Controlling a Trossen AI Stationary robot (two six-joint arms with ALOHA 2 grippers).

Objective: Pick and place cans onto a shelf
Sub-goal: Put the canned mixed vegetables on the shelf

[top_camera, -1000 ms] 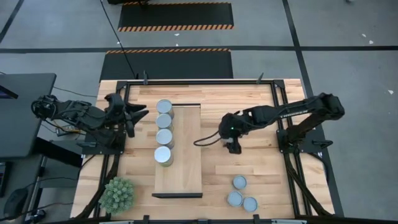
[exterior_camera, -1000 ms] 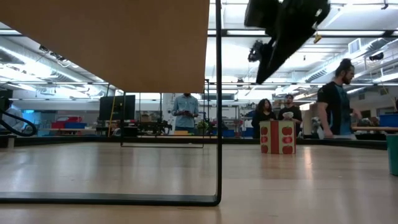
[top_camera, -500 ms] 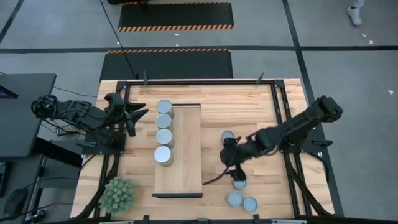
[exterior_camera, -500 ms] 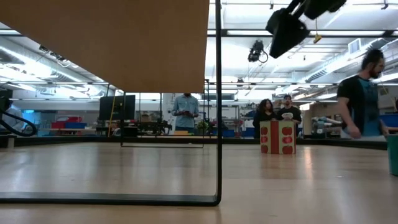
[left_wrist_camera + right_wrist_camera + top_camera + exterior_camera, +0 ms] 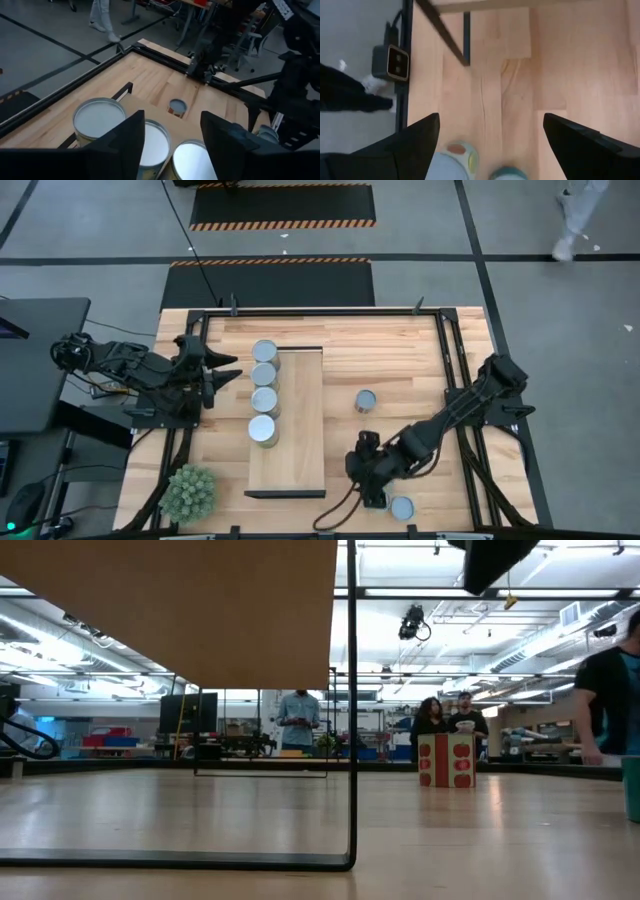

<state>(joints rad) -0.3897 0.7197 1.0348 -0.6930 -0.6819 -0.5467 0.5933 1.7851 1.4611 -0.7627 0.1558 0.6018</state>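
From above, I see my right gripper (image 5: 367, 480) low over the near right part of the table (image 5: 400, 350), just right of the shelf's (image 5: 300, 420) near end. It covers most of the loose cans there; one can (image 5: 402, 508) shows just near and right of it, and a single can (image 5: 366, 401) stands apart, farther up the table. Four cans (image 5: 264, 390) stand in a row along the shelf's left edge. My left gripper (image 5: 222, 366) waits at the left edge of the table, fingers half open, holding nothing, near that row. A spiky green plant (image 5: 189, 492) sits at the near left corner.

At table height, I get the underside of the shelf (image 5: 170, 610) on its thin dark leg, and a dark piece of arm (image 5: 495, 558) at the top. People stand in the room behind.

On the left wrist view, the left fingers (image 5: 125, 145) stand half open, with three can tops (image 5: 150, 145) close between and beside them; the lone can (image 5: 177, 106) is farther off.

On the right wrist view, the right fingers (image 5: 415, 137) are spread wide and empty over bare wood, two can tops (image 5: 455, 160) showing between them at the frame's edge.
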